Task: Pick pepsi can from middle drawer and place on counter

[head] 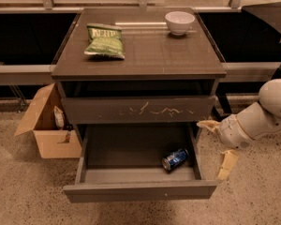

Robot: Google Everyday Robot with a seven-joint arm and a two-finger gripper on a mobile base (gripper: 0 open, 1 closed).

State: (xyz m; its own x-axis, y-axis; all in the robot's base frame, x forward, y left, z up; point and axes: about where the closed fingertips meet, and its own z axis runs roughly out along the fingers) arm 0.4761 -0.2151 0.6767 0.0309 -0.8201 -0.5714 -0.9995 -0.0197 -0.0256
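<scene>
The pepsi can (175, 159) lies on its side in the front right of the open middle drawer (139, 190), which is pulled out below the scratched drawer front (138, 109). The counter (140, 50) is the cabinet's flat top. My gripper (219, 145) hangs to the right of the drawer, outside its right wall and a little above floor level. Its two pale fingers (227, 164) are spread apart and hold nothing. The can is to the left of the gripper, apart from it.
A green chip bag (104, 41) and a white bowl (180, 22) sit on the counter. An open cardboard box (49, 125) stands on the floor left of the cabinet. Speckled floor surrounds the drawer.
</scene>
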